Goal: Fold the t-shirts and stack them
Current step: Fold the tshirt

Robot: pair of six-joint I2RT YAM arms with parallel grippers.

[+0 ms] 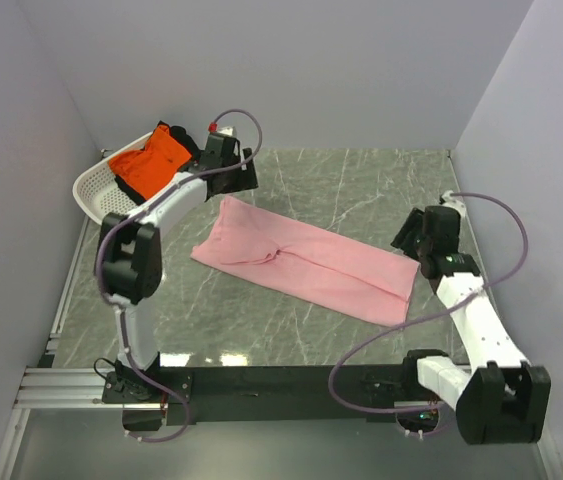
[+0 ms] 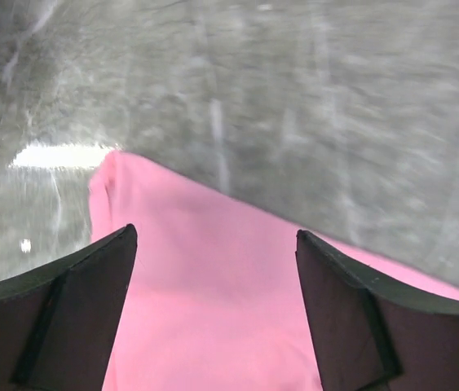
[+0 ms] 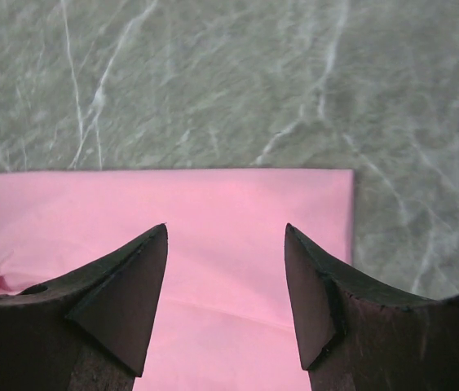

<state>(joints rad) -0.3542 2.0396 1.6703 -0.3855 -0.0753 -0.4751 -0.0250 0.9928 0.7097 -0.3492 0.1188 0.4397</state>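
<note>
Pink t-shirt (image 1: 306,262) fills both wrist views; orange t-shirt (image 1: 154,158) appears only overhead.

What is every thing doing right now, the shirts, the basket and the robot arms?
Pink shirt: folded into a long strip, lying flat on the table, not held.
Orange shirt: lying fairly flat in the basket.
Basket: holding the orange shirt, at the table's far left corner.
Left arm: jaws open over one end of the pink shirt, holding nothing.
Right arm: jaws open over the other end, holding nothing.
</note>
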